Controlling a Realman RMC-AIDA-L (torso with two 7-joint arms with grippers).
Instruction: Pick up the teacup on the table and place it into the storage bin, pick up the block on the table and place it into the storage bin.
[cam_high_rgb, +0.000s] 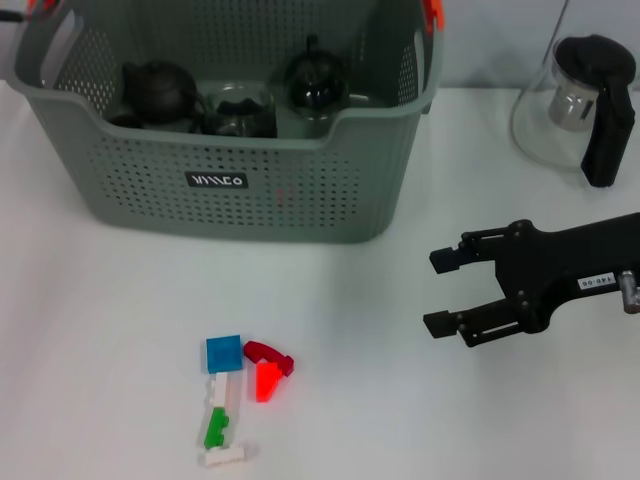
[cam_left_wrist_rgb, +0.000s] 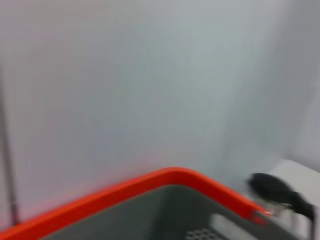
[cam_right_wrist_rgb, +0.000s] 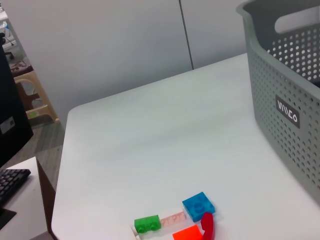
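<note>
Right end effector (cam_high_rgb: 437, 292) hovers above the white worktop (cam_high_rgb: 100, 300), in front of the bin and off its right corner, with its two black fingers apart and nothing between them. Left end effector does not show in any view; the left wrist view shows only an orange handle clip (cam_left_wrist_rgb: 150, 187) on the bin's rim and the glass teapot, so I cannot tell its state.

The bin (cam_high_rgb: 240, 190) stands at the back of the worktop, its black label (cam_high_rgb: 217, 181) facing the robot. Inside it lie three dark teapot-like vessels (cam_high_rgb: 158, 92), close together.

In front of the bin, well apart from it, is a small cluster of blocks: a blue block (cam_high_rgb: 223, 353), just beside it a dark red curved piece (cam_high_rgb: 268, 355) and an orange-red block (cam_high_rgb: 267, 382), then a green block (cam_high_rgb: 216, 429) and a white piece (cam_high_rgb: 225, 457) farther from the bin. The right end effector is to the right of this cluster, not touching it.

A glass teapot (cam_high_rgb: 575, 105) with black lid and handle stands to the right of the bin.
</note>
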